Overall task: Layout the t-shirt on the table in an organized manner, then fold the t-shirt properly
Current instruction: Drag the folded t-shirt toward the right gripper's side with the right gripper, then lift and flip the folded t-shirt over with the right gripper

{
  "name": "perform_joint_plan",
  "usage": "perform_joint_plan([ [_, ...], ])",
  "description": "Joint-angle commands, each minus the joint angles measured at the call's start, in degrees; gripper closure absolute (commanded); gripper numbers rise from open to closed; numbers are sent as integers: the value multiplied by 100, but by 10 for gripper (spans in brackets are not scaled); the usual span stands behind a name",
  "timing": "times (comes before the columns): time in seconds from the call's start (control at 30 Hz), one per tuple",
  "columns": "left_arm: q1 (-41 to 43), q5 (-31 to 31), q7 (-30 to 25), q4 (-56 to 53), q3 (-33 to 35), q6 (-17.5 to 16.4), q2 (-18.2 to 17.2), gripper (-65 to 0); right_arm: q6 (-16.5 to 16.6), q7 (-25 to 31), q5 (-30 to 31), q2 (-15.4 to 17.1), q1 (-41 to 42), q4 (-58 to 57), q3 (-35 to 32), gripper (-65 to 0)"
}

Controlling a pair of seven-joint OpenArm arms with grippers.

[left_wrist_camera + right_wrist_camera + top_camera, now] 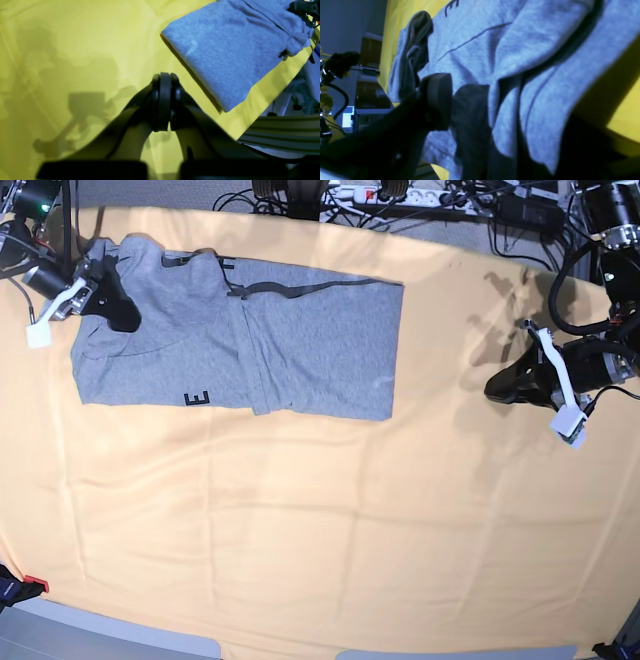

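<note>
The table (300,530), under a pale orange-yellow cloth with faint creases, fills the base view; in the wrist views the cloth reads as strong yellow.

The shirt (240,340) lies on the far left part of the table, folded into a long grey rectangle running left to right. Relative to the shirt's rectangle: a dark seam or collar line crosses its upper middle, a black letter shows on its near edge left of centre, and a second fragment of black lettering shows at its far edge. The shirt's right end is flat and square; its left end is bunched and lifted where cloth gathers.

The right gripper (112,305) sits at the shirt's far left corner, on the bunched cloth. In the right wrist view one dark finger (437,100) stands against grey folds, with shirt cloth between it and the other side; the jaws are apart, and whether they actually pinch the cloth cannot be told.

The left gripper (510,383) is well apart from the shirt, off its right end, high over bare cloth. In the left wrist view its fingertips (163,100) are pressed together, with nothing between them.
</note>
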Motion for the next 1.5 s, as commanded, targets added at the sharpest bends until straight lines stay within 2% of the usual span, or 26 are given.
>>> perform_joint_plan([
  [0.0,-79,-131,-109,81,-50,-28,-107,0,-51,-243,-245,79,-2,24,31,-319],
  [0.03,-79,-131,-109,81,-50,-28,-109,0,-51,-238,-238,81,28,26,46,-272],
  [0.17,-81,-133,-111,81,-48,-28,-107,0,-51,-364,-236,83,260,35,249,-8],
  [0.2,-81,-133,-111,81,-48,-28,-107,0,-51,-364,-234,83,350,35,339,0],
  [0.37,-79,-131,-109,81,-50,-28,-109,0,-51,-364,-234,94,719,221,994,0],
  [0.53,-81,-131,-136,81,-50,-28,-107,0,-51,-364,-238,199,723,964,1615,0],
  [0.67,-81,-131,-149,81,-48,-28,-81,0,-51,-364,-186,173,597,1856,1716,0],
  [0.83,-81,-131,-151,81,-48,-28,-81,0,-51,-364,330,-164,319,3250,1714,0],
  [0.97,-79,-131,-151,81,-48,-28,-79,0,-51,-364,355,-610,232,4249,1705,0],
  [1.1,-79,-129,-146,81,-48,-28,-81,0,-51,-364,355,-883,232,4968,1246,0],
  [1.33,-68,-131,-146,81,-48,-28,-81,0,-51,-364,355,-1078,264,5257,-503,0],
  [1.47,-66,-129,-140,81,-48,-28,-79,0,-51,-364,355,-1078,273,5257,-1379,0],
])
